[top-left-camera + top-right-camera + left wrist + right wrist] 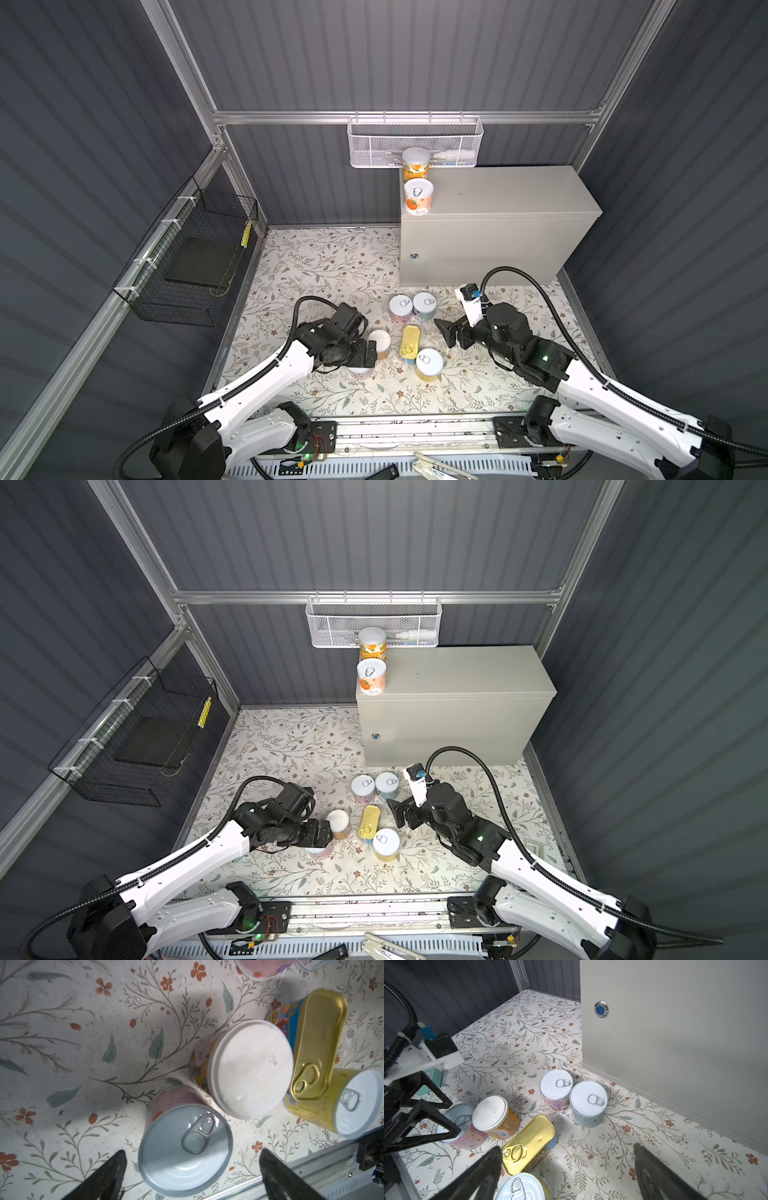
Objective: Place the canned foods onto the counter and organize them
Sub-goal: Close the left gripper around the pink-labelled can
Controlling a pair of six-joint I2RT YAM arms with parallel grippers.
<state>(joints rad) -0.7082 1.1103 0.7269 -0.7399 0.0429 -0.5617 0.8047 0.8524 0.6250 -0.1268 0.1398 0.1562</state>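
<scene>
The counter [503, 193] carries two of the canned foods at its left end: a white-lidded orange can [415, 163] and a pull-tab can [419, 196]. Several more stand on the floral floor: a pink can [400, 308], a pale-blue can [424, 304], a white-lidded orange can [380, 341], a gold-topped oblong tin [409, 340] and a yellow can [429, 364]. My left gripper [192, 1152] is open, its fingers either side of a pink pull-tab can [185, 1151] without touching it. My right gripper [566, 1148] is open over bare floor beside the oblong tin [529, 1142].
A white mesh basket [415, 141] hangs on the back wall above the counter. On the left wall hangs a black wire basket [195, 257]. A metal rail [415, 432] runs along the front edge. A small teal object [433, 1078] lies behind the left arm.
</scene>
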